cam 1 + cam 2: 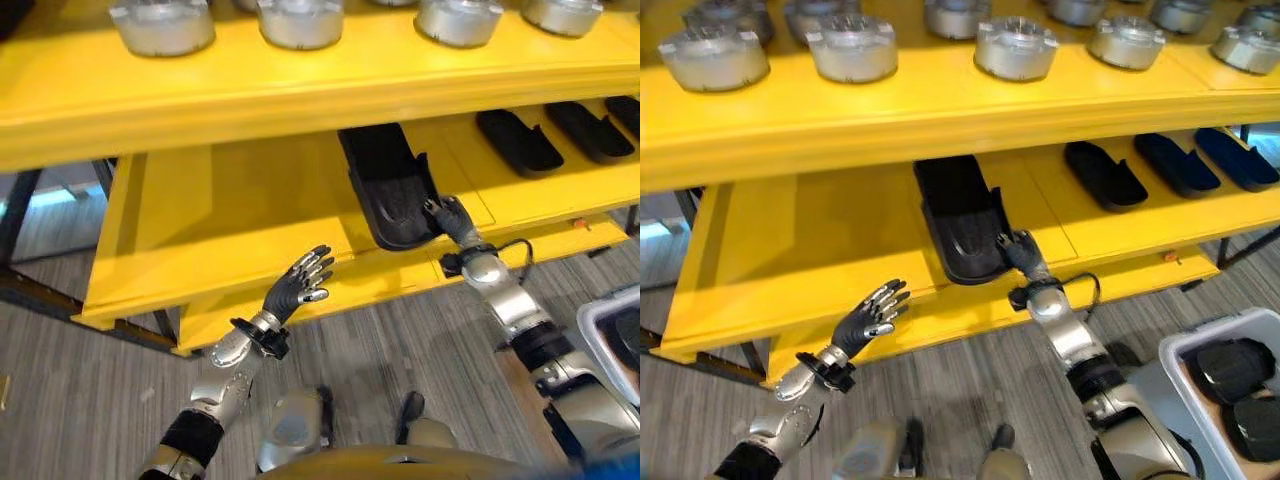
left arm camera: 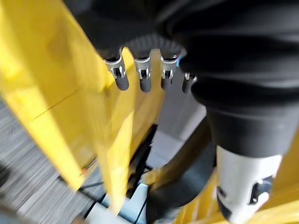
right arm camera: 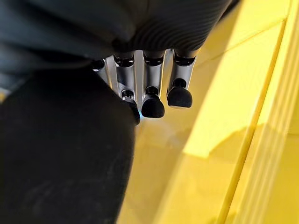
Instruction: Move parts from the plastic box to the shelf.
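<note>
**Black part on the lower shelf, right hand at its near end**

A yellow shelf (image 1: 940,110) unit stands over grey, striped carpet floor (image 1: 90,400). Its upper board carries a row of round silver metal parts (image 1: 1015,47). On the lower board (image 1: 790,260) lie several long black moulded parts: three side by side toward the right end (image 1: 1105,175), and one larger black part (image 1: 960,220) near the middle, its near end close to the board's front edge.

The right hand (image 1: 1020,252) rests against the near right corner of that larger part. In the right wrist view its fingers (image 3: 153,105) are bent down beside the dark part, tips close to the yellow board; whether they actually grip it I cannot tell.

The left hand (image 1: 300,285) hangs in front of the lower board's front edge, fingers spread and straight, holding nothing, well apart from the black part.

At the lower right a white plastic box (image 1: 1185,350) sits beside the robot, with more black parts (image 1: 1230,370) inside.
</note>
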You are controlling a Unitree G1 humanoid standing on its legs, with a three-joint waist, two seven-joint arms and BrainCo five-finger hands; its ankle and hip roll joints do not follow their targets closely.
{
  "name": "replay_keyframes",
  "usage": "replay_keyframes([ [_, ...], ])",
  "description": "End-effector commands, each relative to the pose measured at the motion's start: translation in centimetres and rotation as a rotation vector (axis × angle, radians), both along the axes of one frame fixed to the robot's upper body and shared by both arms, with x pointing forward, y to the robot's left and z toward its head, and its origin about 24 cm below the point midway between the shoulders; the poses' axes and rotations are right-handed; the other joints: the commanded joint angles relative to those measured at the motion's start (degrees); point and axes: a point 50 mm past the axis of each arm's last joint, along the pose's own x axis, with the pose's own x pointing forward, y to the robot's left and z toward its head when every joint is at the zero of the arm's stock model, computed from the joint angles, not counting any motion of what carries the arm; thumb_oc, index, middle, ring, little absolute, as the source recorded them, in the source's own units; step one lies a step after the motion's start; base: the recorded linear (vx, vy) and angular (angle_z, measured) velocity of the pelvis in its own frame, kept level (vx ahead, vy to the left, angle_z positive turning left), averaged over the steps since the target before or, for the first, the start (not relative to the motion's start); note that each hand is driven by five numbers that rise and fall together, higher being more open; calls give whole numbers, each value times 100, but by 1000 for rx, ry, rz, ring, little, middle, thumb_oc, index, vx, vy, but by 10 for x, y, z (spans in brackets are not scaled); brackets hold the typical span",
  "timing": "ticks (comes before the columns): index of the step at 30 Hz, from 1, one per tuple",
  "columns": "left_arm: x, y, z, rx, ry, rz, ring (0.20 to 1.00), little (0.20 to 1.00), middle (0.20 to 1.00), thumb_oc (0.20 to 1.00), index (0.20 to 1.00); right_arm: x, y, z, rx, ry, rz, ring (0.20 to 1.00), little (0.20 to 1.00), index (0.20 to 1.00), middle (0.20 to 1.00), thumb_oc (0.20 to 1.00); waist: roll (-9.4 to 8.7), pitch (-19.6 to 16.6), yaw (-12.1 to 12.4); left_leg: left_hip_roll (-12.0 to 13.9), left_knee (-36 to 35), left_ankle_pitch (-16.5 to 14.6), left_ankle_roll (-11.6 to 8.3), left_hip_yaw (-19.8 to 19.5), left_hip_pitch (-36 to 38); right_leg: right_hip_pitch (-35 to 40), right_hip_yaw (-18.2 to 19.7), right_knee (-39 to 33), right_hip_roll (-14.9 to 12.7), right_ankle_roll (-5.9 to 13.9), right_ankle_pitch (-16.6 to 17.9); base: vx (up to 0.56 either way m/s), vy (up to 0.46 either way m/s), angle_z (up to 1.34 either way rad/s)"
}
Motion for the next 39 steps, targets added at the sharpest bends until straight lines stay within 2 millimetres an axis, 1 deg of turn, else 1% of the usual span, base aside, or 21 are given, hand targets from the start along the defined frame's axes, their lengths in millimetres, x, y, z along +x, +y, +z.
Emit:
replay_keyframes([
  [1,-5,-7,19,-24,-112,-56,1000,1000,1000,1000,1000,22,15,56,51,-214,74,200,200,200,200,200,-149,-286,204,421,-1588,344,-462,-51,1035,-318,-223,-187,-5,-75,578,116,-77,48],
  [6,-8,-7,19,-59,-104,-30,1000,1000,1000,1000,1000,25,17,50,27,-170,64,200,200,200,200,200,-113,-348,290,562,-1504,405,-589,220,1043,-75,-569,-86,-14,-241,278,116,-59,21],
  [11,-7,-11,19,-64,-108,-19,1000,1000,1000,1000,1000,30,23,47,9,-143,54,200,200,200,200,200,-92,-305,348,695,-1194,399,-646,359,889,-3,-767,162,16,-395,25,81,-59,14],
  [15,-7,-10,19,-66,-103,-4,1000,1000,1000,1000,1000,31,24,41,3,-117,40,200,200,200,200,200,-80,-286,380,752,-990,380,-685,460,801,70,-878,236,20,-459,-73,75,-54,5],
  [16,-7,-9,19,-59,-104,7,1000,1000,1000,1000,1000,32,25,40,-4,-109,47,200,200,200,200,200,-74,-275,418,787,-886,356,-695,559,771,100,-1010,303,-12,-486,-119,71,-65,9],
  [18,-6,-8,21,-53,-109,27,1000,1000,1000,1000,1000,34,27,40,-13,-107,53,200,200,200,200,200,-54,-249,466,851,-802,331,-704,686,780,112,-1154,428,-56,-503,-170,80,-87,8],
  [19,-4,-7,22,-60,-109,54,1000,1000,1000,1000,1000,36,28,41,-22,-104,54,200,200,200,200,200,-52,-228,484,898,-626,297,-720,743,712,123,-1219,503,-36,-573,-251,81,-101,6],
  [21,-4,-5,22,-63,-107,70,1000,1000,1000,1000,1000,38,27,41,-31,-102,38,200,200,200,200,200,-49,-209,515,902,-329,302,-732,774,579,167,-1270,526,13,-653,-329,104,-125,6],
  [22,-4,-4,21,-68,-104,67,1000,1000,1000,1000,1000,38,22,41,-33,-102,7,200,200,200,200,200,-42,-224,512,924,-148,198,-768,940,566,239,-1322,536,66,-648,-446,83,-151,25],
  [24,0,-9,21,-86,-101,27,1000,1000,1000,1000,1000,39,13,40,-23,-96,-67,200,200,200,200,200,-30,-229,412,1030,90,259,-786,1509,412,250,-1632,659,110,-740,-587,17,-129,100],
  [26,2,-14,19,-79,-96,0,1000,1000,1000,1000,1000,40,7,37,-9,-84,-104,200,200,200,200,200,-41,-234,362,1053,36,205,-723,1723,413,268,-1714,751,129,-783,-670,16,-45,106],
  [28,4,-17,19,-81,-93,-16,1000,1000,1000,1000,1000,40,2,35,-2,-79,-127,200,200,200,200,200,-43,-252,317,1062,-94,221,-680,1910,438,281,-1804,801,145,-796,-710,15,0,69],
  [31,6,-21,24,-72,-105,-38,1000,1000,1000,1000,1000,41,-5,35,0,-80,-171,200,200,200,200,200,-59,-253,287,1065,-375,240,-635,1866,485,224,-1713,931,171,-805,-791,-3,45,51],
  [33,6,-21,24,-67,-107,-42,1000,1000,1000,1000,1000,41,-11,35,2,-77,-191,200,200,200,200,200,-59,-245,279,1056,-511,312,-658,1740,499,226,-1611,945,222,-811,-830,7,67,26],
  [34,6,-21,25,-68,-106,-44,1000,1000,1000,1000,1000,40,-14,34,4,-75,-199,200,200,200,200,200,-62,-235,274,1051,-551,341,-670,1667,495,238,-1541,942,245,-817,-846,32,65,13],
  [36,5,-23,25,-68,-98,-56,1000,1000,1000,1000,1000,38,-19,32,6,-69,-226,200,200,200,200,200,-60,-214,235,1024,-613,384,-678,1439,475,231,-1284,983,281,-814,-887,45,48,15],
  [37,5,-24,24,-60,-92,-78,1000,1000,1000,1000,1000,36,-26,29,14,-59,-255,200,200,200,200,200,-59,-213,181,971,-686,402,-663,1185,463,218,-963,1004,315,-802,-927,5,17,24],
  [38,5,-25,23,-57,-87,-103,1000,1000,1000,1000,1000,33,-35,26,25,-48,-287,200,200,200,200,200,-58,-222,118,915,-775,526,-599,985,402,146,-689,955,342,-808,-814,35,-33,117],
  [39,1,-27,21,-54,-67,-154,1000,1000,1000,1000,1000,22,-56,16,70,-17,-360,200,200,200,200,200,-68,-262,-61,799,-1002,590,-560,550,437,60,24,844,423,-690,-707,7,-51,153],
])
